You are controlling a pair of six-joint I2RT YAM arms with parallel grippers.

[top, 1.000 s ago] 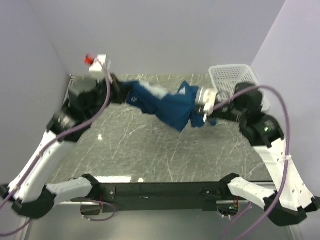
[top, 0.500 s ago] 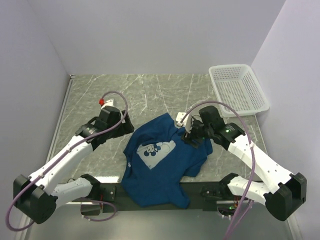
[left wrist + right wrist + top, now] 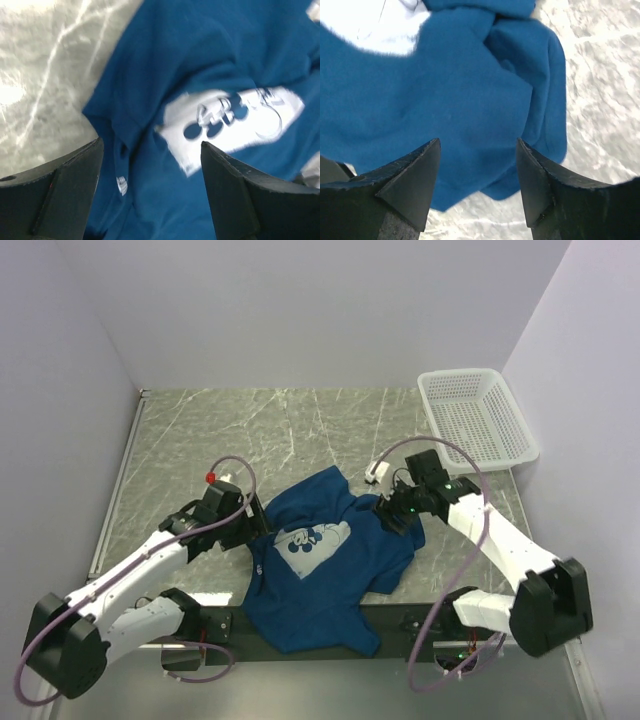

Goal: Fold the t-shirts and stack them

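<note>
A dark blue t-shirt (image 3: 330,565) with a white and pale-blue chest print (image 3: 313,539) lies spread near the table's front edge, its lower part hanging over the black base rail. My left gripper (image 3: 252,535) hovers at the shirt's left edge, open, with nothing between its fingers (image 3: 65,185); the left wrist view shows the print (image 3: 235,120) and a small label (image 3: 121,185) below it. My right gripper (image 3: 390,515) is open over the shirt's right sleeve (image 3: 530,100), holding nothing.
A white mesh basket (image 3: 478,420) stands at the back right corner. The grey marble tabletop (image 3: 280,430) stretches behind the shirt. Pale walls close in on the left, back and right.
A second ago both grippers held the shirt stretched high at the back of the table. They brought it forward, laid it down and opened; both arms have since shifted slightly.
</note>
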